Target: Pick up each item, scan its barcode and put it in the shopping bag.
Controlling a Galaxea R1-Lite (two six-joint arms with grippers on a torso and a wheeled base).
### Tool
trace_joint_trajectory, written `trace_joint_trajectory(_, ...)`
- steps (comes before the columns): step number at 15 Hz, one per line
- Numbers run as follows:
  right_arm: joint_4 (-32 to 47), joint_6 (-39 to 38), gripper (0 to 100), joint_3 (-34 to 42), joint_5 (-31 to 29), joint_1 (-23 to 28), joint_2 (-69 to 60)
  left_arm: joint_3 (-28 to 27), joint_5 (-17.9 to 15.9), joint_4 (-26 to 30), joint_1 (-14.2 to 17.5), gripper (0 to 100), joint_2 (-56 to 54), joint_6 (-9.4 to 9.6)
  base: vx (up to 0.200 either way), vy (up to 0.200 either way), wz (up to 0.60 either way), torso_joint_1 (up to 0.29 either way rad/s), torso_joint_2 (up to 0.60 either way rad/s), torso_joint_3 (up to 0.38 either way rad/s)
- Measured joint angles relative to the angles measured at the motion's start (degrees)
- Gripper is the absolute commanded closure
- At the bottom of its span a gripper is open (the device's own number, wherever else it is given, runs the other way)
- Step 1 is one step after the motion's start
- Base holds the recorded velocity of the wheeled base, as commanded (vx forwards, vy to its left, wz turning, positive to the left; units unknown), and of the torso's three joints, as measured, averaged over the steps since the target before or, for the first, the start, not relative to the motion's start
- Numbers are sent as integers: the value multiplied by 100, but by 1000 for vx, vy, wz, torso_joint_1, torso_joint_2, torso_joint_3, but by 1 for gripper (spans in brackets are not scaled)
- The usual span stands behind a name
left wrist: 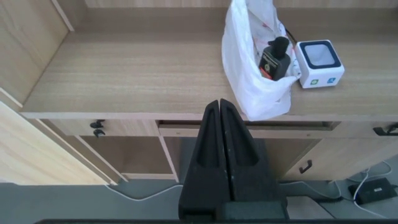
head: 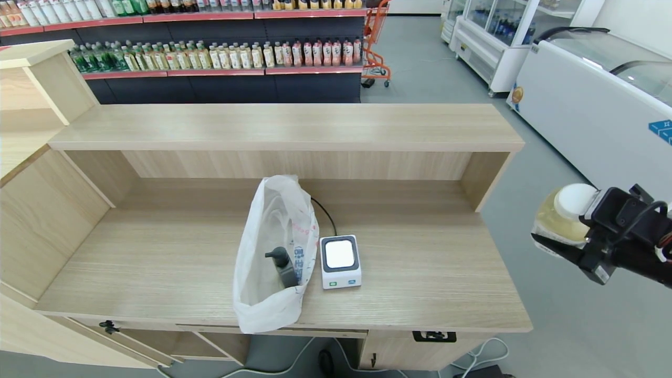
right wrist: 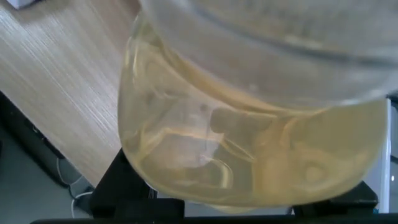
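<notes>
Shopping bag (head: 273, 231): white plastic, mouth open, stood on desk (head: 430, 273) just beside scanner (head: 340, 261). Contents: one dark pump bottle (head: 284, 266), tilted, pump head toward the bag's opening.

Right end effector (head: 577, 236): clamped on a juice bottle (head: 562, 220) with pale yellow liquid and a white cap. It was held in the air past the desk's right end, over the floor, well apart from the bag.

Left end effector (left wrist: 219, 106): fingers pressed flat together with nothing between them, out in front of the desk's front edge.
</notes>
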State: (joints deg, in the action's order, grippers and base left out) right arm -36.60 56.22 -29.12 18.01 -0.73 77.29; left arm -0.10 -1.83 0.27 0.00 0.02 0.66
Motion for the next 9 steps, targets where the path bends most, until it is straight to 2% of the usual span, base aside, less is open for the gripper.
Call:
trace_joint_trajectory(6, -71, 51, 100, -232, 2, -211, 262, 0, 0, -5, 0, 100, 0, 2, 0, 200, 0, 3, 2, 3)
trace_joint_trajectory(9, -656, 68, 100, -513, 46, -282, 728, 0, 0, -5, 0, 100, 0, 2, 0, 200, 0, 1, 4, 2)
